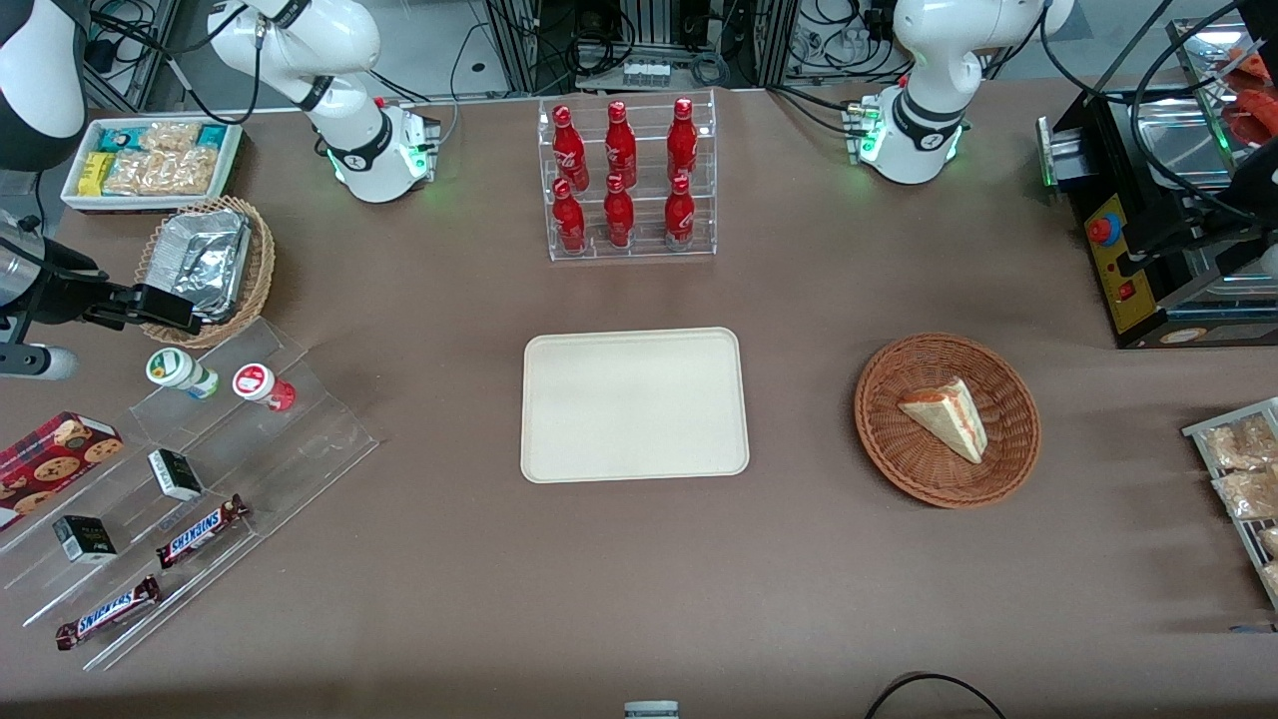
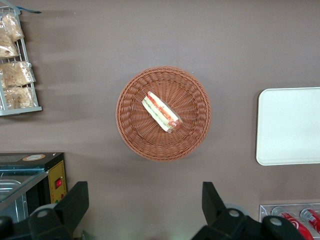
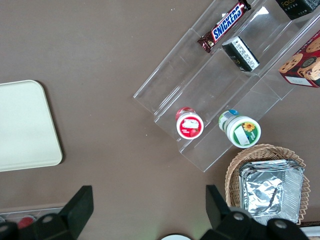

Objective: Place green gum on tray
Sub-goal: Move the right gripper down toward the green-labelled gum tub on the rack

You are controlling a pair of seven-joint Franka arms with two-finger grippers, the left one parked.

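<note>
Green gum (image 1: 181, 371) stands in the front view on a clear acrylic stepped stand (image 1: 200, 479) toward the working arm's end of the table, just beside a red-lidded bottle (image 1: 262, 385). The gripper (image 1: 165, 309) hangs high above bare table between the tray and the stand, a little farther from the camera than the green gum and apart from it; its black fingers (image 1: 170, 298) look spread, holding nothing. The tray (image 1: 633, 404) lies bare at the middle of the table, well apart from the gum. Snickers bars (image 1: 200, 530) and small dark boxes (image 1: 176, 473) sit on the lower steps of the stand.

Left wrist view shows a round brown basket (image 2: 163, 113) with a sandwich (image 2: 161, 111) in it, and an edge of the tray (image 2: 288, 126) beside it.

Right wrist view looks down at the green gum (image 3: 241, 130) on the stand (image 3: 215, 75), off to the right of the gap between the open fingers, upright, its white lid facing up, next to the red-lidded bottle (image 3: 189, 123). The foil basket (image 3: 267, 187) is near it, and a corner of the tray (image 3: 26, 126) lies well apart
</note>
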